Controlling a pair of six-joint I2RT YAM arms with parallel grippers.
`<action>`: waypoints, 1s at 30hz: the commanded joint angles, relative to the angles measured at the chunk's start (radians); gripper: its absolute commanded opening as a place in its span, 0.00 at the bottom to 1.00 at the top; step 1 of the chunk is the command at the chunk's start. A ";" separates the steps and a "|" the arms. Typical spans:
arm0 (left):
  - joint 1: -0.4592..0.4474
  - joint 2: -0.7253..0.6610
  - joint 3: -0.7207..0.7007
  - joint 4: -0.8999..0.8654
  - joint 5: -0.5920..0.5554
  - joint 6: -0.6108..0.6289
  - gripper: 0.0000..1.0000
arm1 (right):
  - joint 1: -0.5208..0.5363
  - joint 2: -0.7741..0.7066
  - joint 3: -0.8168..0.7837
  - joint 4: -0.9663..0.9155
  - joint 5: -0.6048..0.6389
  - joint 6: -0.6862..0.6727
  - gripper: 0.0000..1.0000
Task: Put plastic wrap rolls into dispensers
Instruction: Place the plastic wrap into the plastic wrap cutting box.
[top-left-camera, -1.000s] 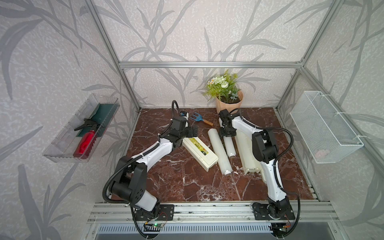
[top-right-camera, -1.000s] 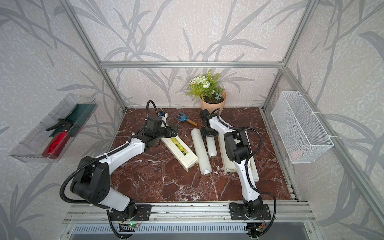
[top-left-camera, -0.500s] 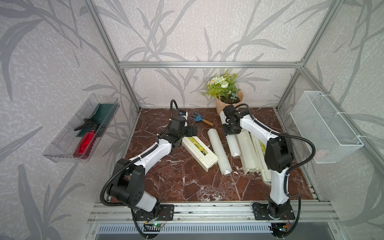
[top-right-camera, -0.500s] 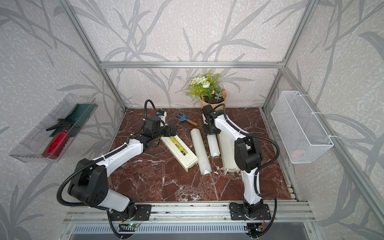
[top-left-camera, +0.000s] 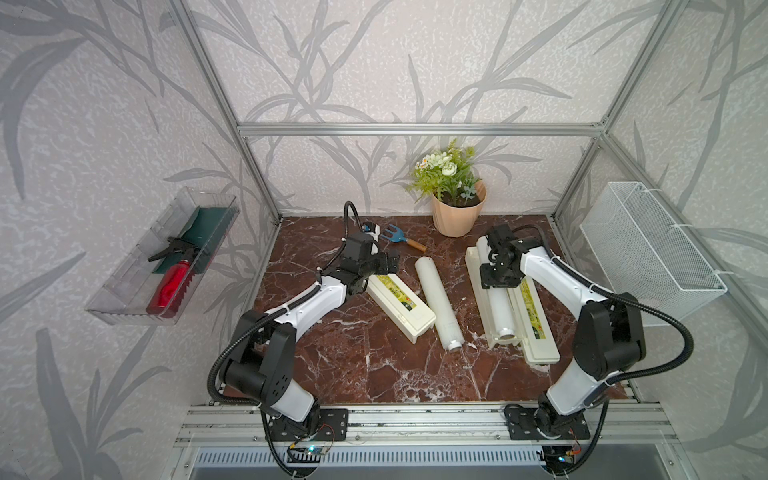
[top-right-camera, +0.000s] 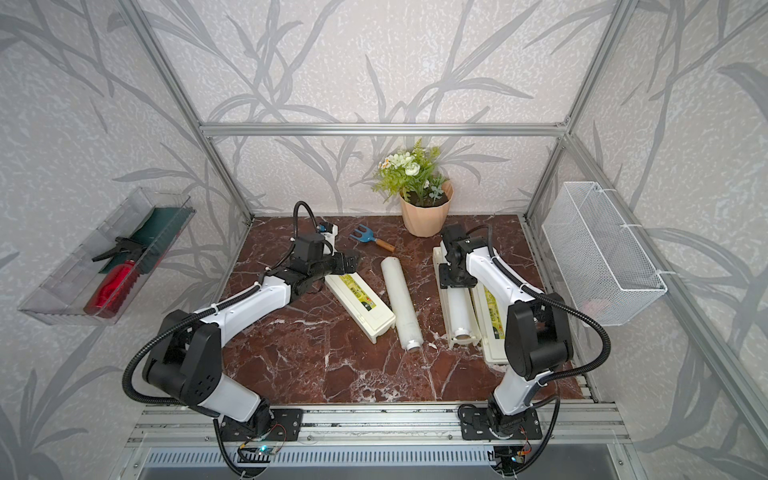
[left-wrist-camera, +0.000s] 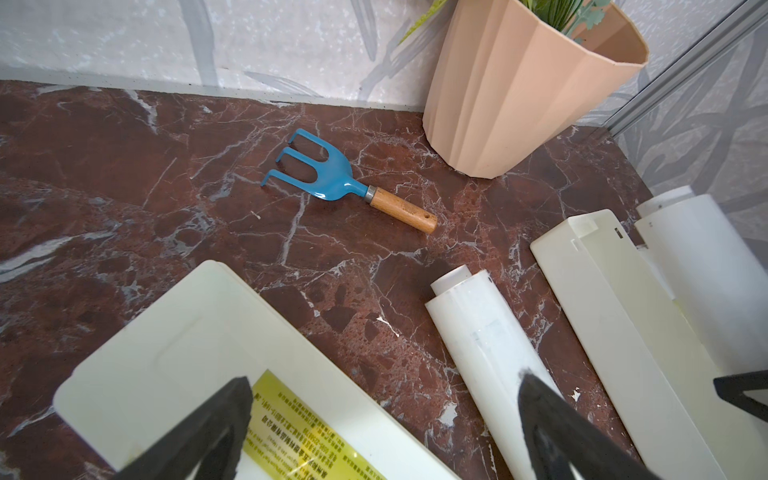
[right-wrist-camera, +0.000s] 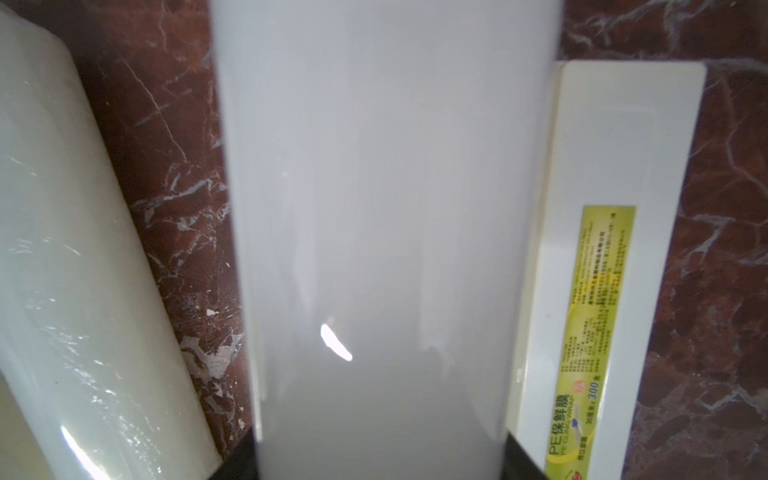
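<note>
**Item 1, right gripper** (top-left-camera: 498, 277): jaws part-closed on the held roll (right-wrist-camera: 382, 208), clamped near its middle. A black finger (right-wrist-camera: 519, 465) sits at each flank.

**Item 2, held roll:** directly under the gripper, running lengthwise along the tray of the open dispenser (top-left-camera: 473, 266). The labelled lid (right-wrist-camera: 623, 145) lies flat just beside one finger. Whether the roll is fully seated cannot be told.

**Item 3, left gripper** (left-wrist-camera: 382, 419): jaws spread wide and empty, poised over the end of the closed dispenser (left-wrist-camera: 174, 365). The loose roll (left-wrist-camera: 478, 332) lies on the marble top (left-wrist-camera: 124, 166) just beside one finger.

**Handling note:** probably best to keep the roll parallel to the tray walls and lower it level so both tube ends drop in. Let go only once it rests. The film looks slick, so a tilted release could let it roll out.
</note>
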 joint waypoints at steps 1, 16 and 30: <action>-0.008 0.005 0.027 0.021 0.007 -0.027 0.99 | -0.017 -0.025 0.009 0.092 -0.004 -0.038 0.25; -0.033 0.011 0.035 -0.001 -0.039 -0.017 0.99 | -0.044 0.088 -0.044 0.177 -0.027 -0.080 0.24; -0.038 0.050 0.084 -0.021 -0.029 0.000 0.99 | -0.053 0.136 -0.123 0.216 -0.033 -0.063 0.46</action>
